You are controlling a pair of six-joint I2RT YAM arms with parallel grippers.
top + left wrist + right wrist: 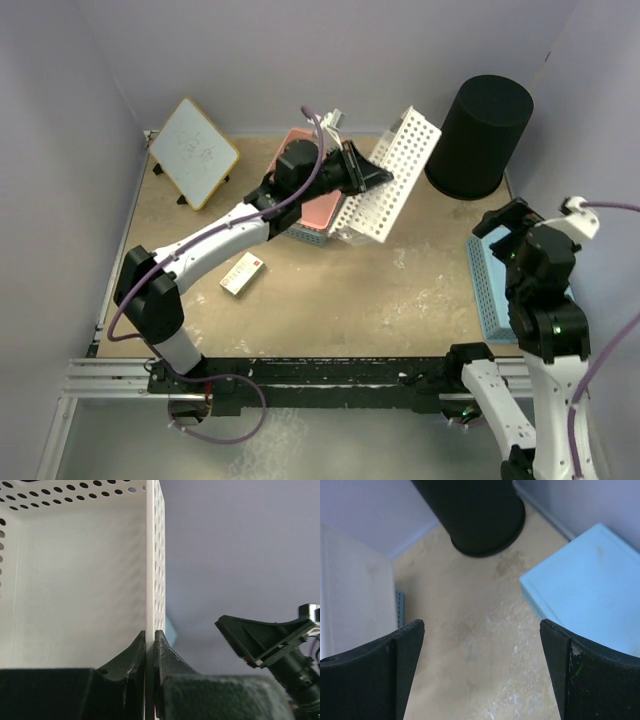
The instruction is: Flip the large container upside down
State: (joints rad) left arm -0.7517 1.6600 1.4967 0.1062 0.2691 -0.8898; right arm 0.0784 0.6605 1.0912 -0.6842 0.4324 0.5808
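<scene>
Pinching with the left hand [150, 635], fingers closed flat on the thin perforated wall of the white basket [410, 150], and holding it tilted steeply, right next to the pink basket [312, 215]; not able to tell whether its lower edge is touching anything. Keeping the right hand [482, 625] spread wide and gripping nothing, hovering above the table [400, 290] just beside the blue basket [590, 580] and pointing toward the black wastebasket [480, 135]. Finding that wastebasket standing at the far right corner of the table, well apart from both hands, seemingly with its flared lip down, though not showing this for sure.

Risking, likely, a slip: gripping so thin a wall by one edge, and so letting the white basket swing or drop onto the pink one. Risking also a poor hold on the wastebasket's smooth round side, probably too broad for the spread fingers, then sliding off or knocking it over and sending it rolling. Risking a snag on the blue basket while reaching forward.

Reading nothing certain: seeing only faint scribbles on the whiteboard [195, 150], and print too small to make out on the small box [242, 272] with its red mark.
</scene>
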